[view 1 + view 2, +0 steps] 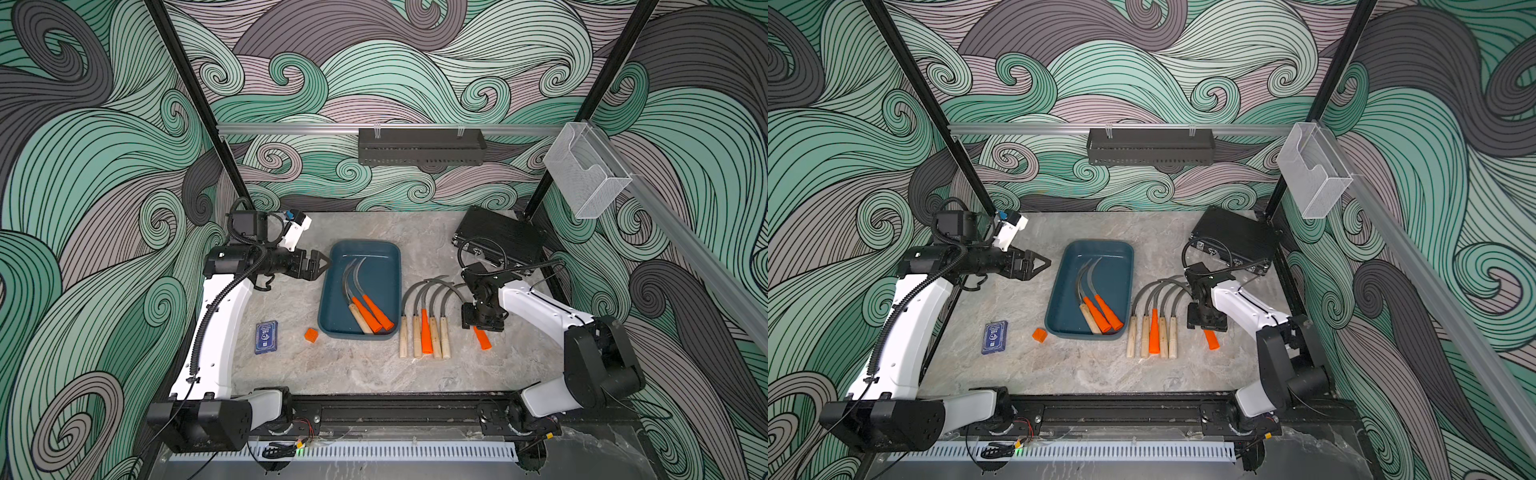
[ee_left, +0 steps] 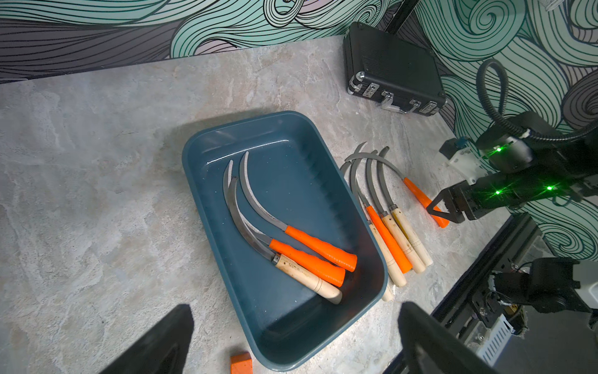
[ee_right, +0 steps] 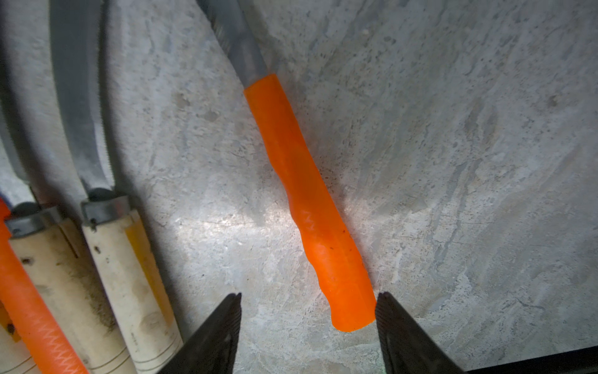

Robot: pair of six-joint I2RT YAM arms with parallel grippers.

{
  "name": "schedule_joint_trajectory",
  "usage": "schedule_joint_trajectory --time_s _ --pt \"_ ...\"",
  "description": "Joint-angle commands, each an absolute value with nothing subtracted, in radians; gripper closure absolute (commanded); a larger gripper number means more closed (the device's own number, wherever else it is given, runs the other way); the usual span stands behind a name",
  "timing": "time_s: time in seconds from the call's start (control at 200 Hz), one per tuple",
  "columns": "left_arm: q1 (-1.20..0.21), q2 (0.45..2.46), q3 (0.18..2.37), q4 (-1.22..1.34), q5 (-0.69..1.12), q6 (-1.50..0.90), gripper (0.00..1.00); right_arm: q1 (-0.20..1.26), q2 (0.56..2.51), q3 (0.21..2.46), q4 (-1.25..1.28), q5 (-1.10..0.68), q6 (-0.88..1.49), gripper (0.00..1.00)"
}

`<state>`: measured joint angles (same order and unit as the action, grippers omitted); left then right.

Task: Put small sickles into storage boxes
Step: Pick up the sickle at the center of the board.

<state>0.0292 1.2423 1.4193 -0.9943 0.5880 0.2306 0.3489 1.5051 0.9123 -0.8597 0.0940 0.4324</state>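
The teal storage box [image 1: 384, 266] lies mid-table and holds three small sickles [image 1: 368, 313], two with orange handles and one with a wooden handle. Several more sickles [image 1: 424, 328] lie in a row just right of it. A lone orange-handled sickle [image 3: 307, 210] lies further right. My right gripper [image 3: 307, 294] points down over its handle end, open, with the handle tip between the fingers and close against one of them. My left gripper [image 1: 324, 266] hovers left of the box's far end, open and empty; its fingers [image 2: 174, 333] stand wide apart.
A small orange cube [image 1: 311, 335] and a blue card box [image 1: 266, 337] lie left of the storage box. A black latch case [image 1: 498, 239] sits at the back right, behind my right arm. A clear bin [image 1: 586, 174] and a black shelf [image 1: 419, 145] hang on the walls.
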Motion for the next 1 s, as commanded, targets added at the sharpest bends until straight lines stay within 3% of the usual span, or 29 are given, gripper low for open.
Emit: schedule_joint_trajectory --time_s 0.0,0.996 --pt "0.021 1.253 1.44 -1.014 0.62 0.221 0.02 0.339 1.531 0.914 -0.842 0.099 0.416 0.32" --pt "0.02 1.229 1.409 -0.993 0.611 0.184 0.01 0.272 1.602 0.853 -0.765 0.02 0.402 0.35"
